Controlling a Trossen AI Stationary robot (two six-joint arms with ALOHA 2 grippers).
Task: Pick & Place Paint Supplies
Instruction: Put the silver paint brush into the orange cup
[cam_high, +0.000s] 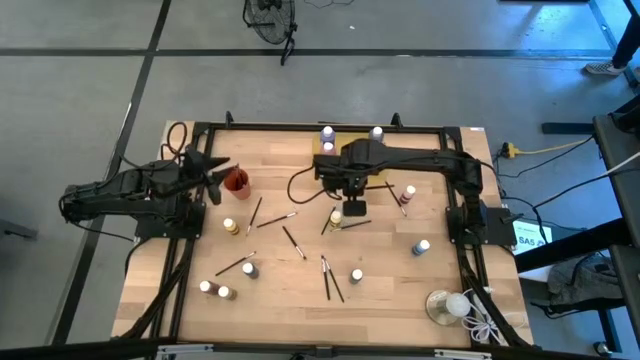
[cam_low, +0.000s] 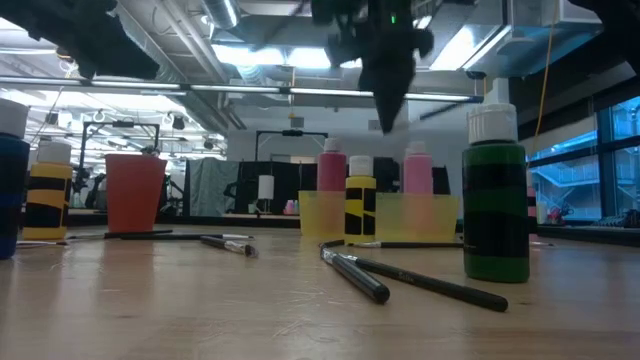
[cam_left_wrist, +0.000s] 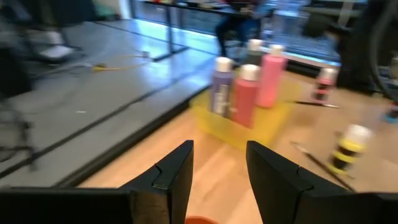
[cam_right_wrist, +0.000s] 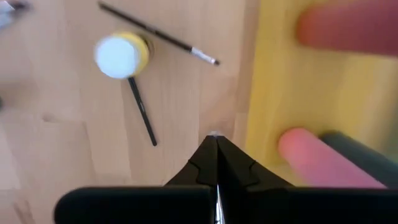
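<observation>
The scene was lit evenly from overhead, and only soft, short shadows were cast on the wooden table (cam_high: 300, 270). In the low view, glare was given off by ceiling strip lights (cam_low: 250, 55) and bright windows (cam_low: 600, 160), so the arms above were reduced to dark silhouettes. The near brushes (cam_low: 420, 285) were rendered soft. Motion blur was seen across the left wrist view, and the pink bottles (cam_right_wrist: 323, 162) in the right wrist view were smeared out of focus.

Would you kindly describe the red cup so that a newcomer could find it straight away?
Start at the wooden table and look to its left side, where the left arm reaches in. Just in front of the left claw stands the red cup, upright and open-topped. It is the only red, capless vessel there; the nearby yellow bottle is smaller and white-capped.
</observation>
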